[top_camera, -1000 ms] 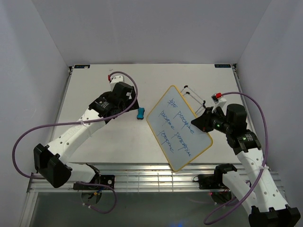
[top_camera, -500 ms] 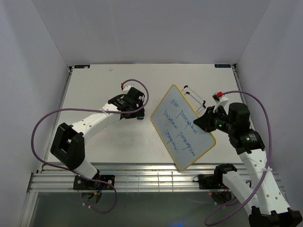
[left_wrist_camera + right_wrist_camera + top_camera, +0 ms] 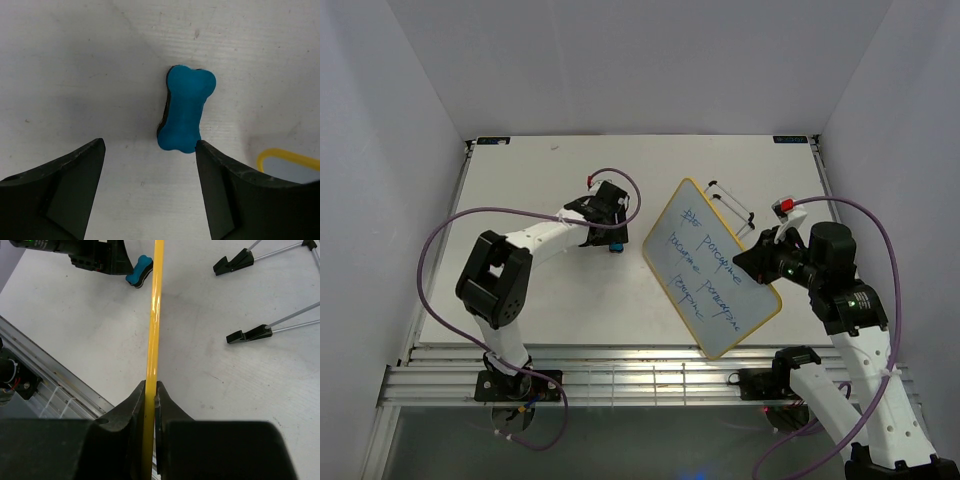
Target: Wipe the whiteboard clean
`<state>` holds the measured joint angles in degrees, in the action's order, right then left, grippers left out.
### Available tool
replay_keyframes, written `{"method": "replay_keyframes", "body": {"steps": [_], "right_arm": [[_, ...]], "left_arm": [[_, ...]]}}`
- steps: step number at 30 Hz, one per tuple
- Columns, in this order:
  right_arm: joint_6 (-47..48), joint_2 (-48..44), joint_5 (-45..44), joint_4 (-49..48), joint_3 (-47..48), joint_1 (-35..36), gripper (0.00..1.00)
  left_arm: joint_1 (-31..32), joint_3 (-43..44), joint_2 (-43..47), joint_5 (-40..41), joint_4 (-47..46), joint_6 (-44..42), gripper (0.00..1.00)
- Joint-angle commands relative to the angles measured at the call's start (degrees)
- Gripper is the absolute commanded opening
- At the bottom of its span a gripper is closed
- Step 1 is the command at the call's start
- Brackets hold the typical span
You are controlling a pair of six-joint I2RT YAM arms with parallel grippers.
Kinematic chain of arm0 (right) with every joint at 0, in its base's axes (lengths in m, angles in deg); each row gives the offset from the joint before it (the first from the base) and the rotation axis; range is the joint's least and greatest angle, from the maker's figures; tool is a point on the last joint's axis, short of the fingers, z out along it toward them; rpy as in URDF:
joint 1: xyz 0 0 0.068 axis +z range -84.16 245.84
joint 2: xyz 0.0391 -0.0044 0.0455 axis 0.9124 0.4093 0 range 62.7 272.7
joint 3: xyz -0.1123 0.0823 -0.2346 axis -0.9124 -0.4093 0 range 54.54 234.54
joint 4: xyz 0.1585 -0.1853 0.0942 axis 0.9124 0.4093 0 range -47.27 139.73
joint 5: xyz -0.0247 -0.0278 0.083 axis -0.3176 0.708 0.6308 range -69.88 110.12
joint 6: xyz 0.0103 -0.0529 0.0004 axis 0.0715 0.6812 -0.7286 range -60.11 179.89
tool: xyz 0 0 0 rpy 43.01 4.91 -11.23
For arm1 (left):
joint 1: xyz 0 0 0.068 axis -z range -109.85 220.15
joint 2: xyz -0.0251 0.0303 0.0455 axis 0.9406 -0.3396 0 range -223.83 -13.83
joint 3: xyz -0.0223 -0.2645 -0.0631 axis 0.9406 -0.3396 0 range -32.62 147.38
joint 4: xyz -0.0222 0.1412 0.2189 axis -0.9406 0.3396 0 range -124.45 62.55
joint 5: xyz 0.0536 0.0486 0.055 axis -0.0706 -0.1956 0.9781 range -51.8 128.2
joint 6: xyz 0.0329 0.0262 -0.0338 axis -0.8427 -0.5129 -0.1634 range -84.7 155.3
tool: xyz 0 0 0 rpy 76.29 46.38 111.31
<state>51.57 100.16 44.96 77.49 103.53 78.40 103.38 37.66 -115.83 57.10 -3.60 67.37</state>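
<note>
1. Whiteboard stands tilted at centre-right of the top view, its yellow edge pinched by your right gripper.
2. Your left gripper has swung over to the blue eraser, fingers apart; grasping looks next.

L gripper jaws wide, aimed down — R gripper clamped tight (wrist raised).

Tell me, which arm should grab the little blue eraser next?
Left. Its tool hangs open right at the blue eraser, with nothing in it. The right tool is shut on the whiteboard, gripping its yellow edge, so it is busy.
</note>
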Motion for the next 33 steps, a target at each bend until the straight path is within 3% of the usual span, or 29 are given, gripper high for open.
{"method": "replay_keyframes", "body": {"steps": [1,3,15,21,33], "right_arm": [[2.5,-1.1,2.3,-4.6,2.6,0.3,0.08],[3.0,-0.8,2.7,-4.1,2.9,0.3,0.08],[3.2,-1.2,0.5,-3.5,2.9,0.4,0.08],[3.7,-1.2,-0.7,-3.7,2.3,0.5,0.08],[4.2,-0.5,-0.6,-3.7,2.6,1.3,0.08]], "left_arm": [[0.0,3.8,-0.9,-2.6,-5.4,-3.8,0.82],[0.0,4.9,-2.6,-2.9,-5.9,-5.3,0.76],[-0.1,8.5,-8.2,-1.1,-7.2,-6.1,0.77],[-0.1,7.9,-9.3,-1.6,-7.4,-5.5,0.51],[-0.1,6.4,-10.1,-3.3,-7.4,-4.9,0.55]]}}
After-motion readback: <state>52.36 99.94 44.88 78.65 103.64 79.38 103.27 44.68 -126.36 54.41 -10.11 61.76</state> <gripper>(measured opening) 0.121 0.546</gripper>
